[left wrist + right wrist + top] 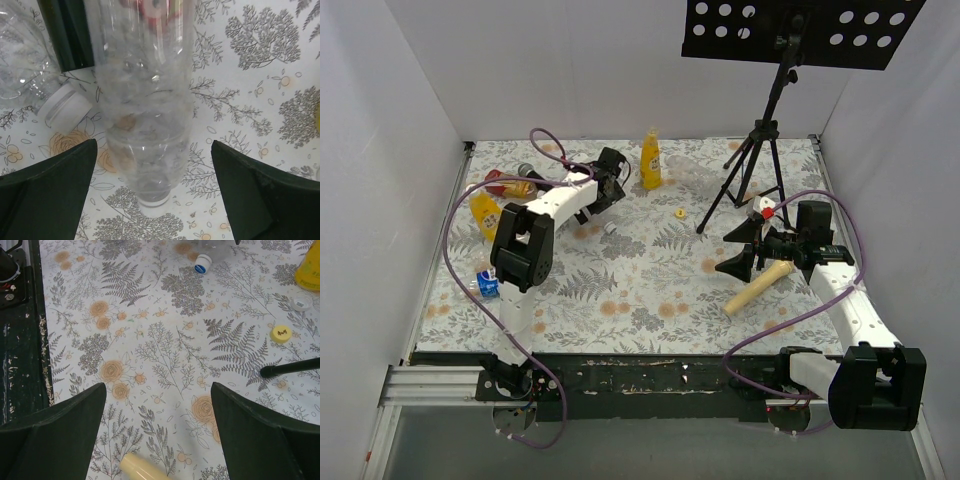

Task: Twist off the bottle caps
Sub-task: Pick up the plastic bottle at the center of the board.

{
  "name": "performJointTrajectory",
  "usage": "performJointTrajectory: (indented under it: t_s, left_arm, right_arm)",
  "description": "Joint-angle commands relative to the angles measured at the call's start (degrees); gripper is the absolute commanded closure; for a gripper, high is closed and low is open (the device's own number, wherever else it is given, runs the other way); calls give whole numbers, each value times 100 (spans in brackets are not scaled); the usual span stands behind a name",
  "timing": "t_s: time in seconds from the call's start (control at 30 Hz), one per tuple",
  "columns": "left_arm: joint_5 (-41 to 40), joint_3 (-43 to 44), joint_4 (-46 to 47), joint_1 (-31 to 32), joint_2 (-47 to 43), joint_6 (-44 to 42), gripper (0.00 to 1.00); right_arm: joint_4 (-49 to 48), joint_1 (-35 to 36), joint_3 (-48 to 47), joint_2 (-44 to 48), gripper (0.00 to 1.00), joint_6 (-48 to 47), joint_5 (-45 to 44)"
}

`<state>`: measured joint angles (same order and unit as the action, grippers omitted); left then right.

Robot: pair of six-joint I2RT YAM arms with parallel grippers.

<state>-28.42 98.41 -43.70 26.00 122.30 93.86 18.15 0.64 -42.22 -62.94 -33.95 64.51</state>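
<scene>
In the top external view, two arms are being shown over a floral-patterned table (pixel 650 290). The left gripper (pixel 616 178) is being held in the upper left of the frame, and in the left wrist view its fingers (pixel 47 190) are being kept apart on either side of a clear bottle (pixel 145 100), without touching it; the bottle's capped neck is pointing toward the lower edge of that frame. A second clear bottle (pixel 20 55) is being seen at the upper left of the left wrist view, with a white cap (pixel 65 106) on its neck. The right gripper (pixel 745 250) is being held at the right centre of the top view, and its fingers (pixel 55 435) are likewise spread wide over bare table, holding nothing. One orange-yellow bottle (pixel 650 160) is standing upright at the upper centre, and another (pixel 485 215) is standing at the left edge. One loose yellow cap (pixel 678 213) is lying near the middle, seen also at the right of the right wrist view (pixel 281 333). One tan cone-shaped stick (pixel 757 288) is lying just below the right gripper. One tripod stand (pixel 760 150) is standing at the upper right.
</scene>
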Motion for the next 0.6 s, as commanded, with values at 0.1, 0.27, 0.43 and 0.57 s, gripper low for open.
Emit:
performJointTrajectory:
  t_s: [0.1, 0.27, 0.43, 0.57]
  left_arm:
    - [-348, 591, -244, -42, 294, 264, 5]
    - [-260, 469, -183, -60, 277, 326, 19]
    - [-164, 258, -77, -60, 128, 299, 31]
    - [-67, 39, 2, -60, -48, 264, 50]
  right_arm:
    - [66, -12, -217, 45, 8, -85, 193]
    - [92, -187, -234, 45, 8, -111, 211]
    - [136, -196, -243, 45, 8, -146, 229]
    - [189, -223, -252, 53, 8, -208, 237]
